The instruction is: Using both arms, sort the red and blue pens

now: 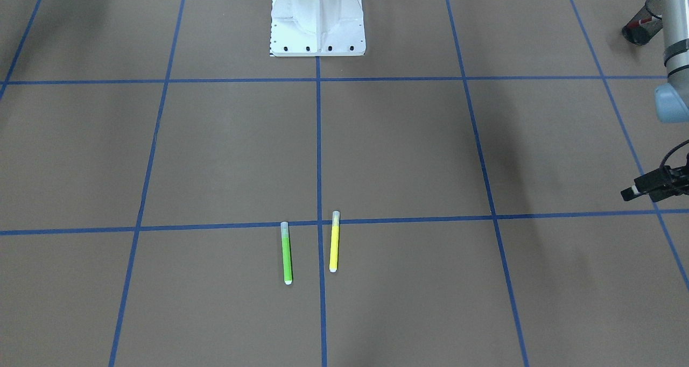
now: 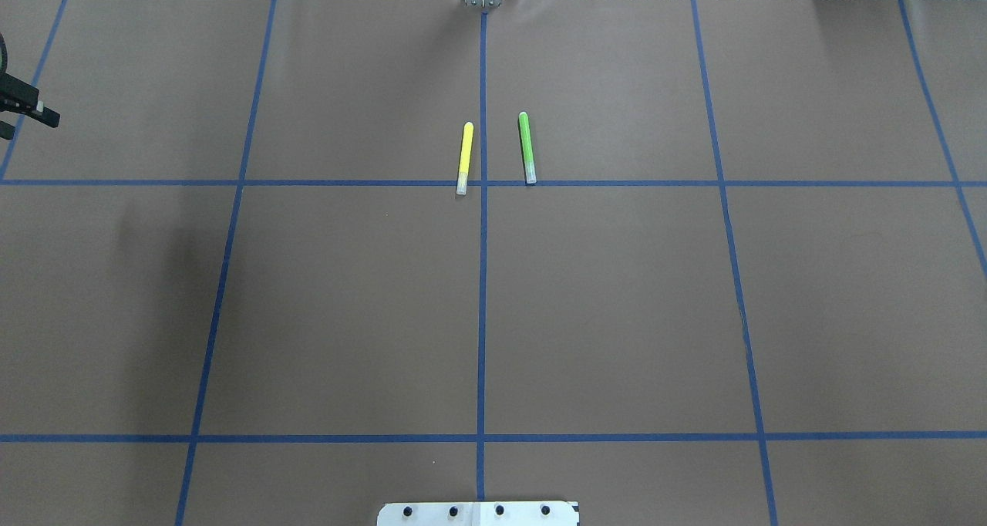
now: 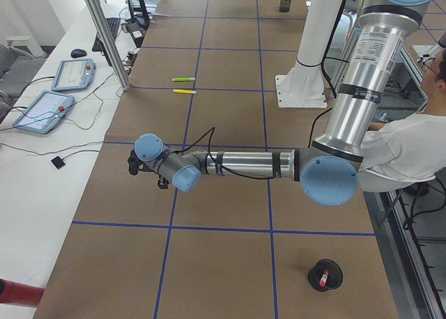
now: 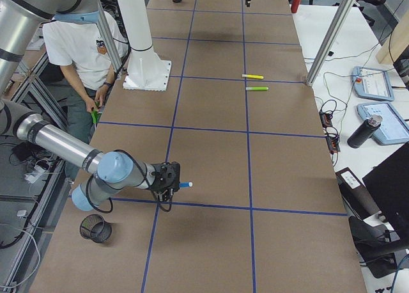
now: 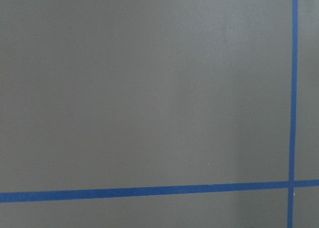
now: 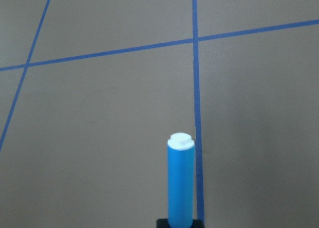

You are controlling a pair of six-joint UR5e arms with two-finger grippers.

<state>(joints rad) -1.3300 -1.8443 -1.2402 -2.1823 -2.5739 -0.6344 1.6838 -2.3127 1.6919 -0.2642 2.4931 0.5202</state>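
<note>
The blue pen point(image 6: 180, 180) sticks straight out of my right gripper point(image 4: 167, 181), held level well above the brown table with its white end forward; the gripper is shut on it. In the exterior right view the blue pen point(image 4: 185, 185) points toward the table's middle. The red pen point(image 3: 322, 281) stands inside a black mesh cup point(image 1: 641, 29) near my left arm. My left gripper point(image 1: 632, 190) hovers at the table's edge with nothing seen in it; its jaws stand wide open. The left wrist view holds only bare table and blue tape.
A green highlighter point(image 1: 287, 254) and a yellow highlighter point(image 1: 334, 241) lie side by side at the centre line. A second black mesh cup point(image 4: 96, 228) stands near my right arm. The white robot base point(image 1: 317, 17) sits mid-table. A person point(image 4: 83, 43) stands behind it.
</note>
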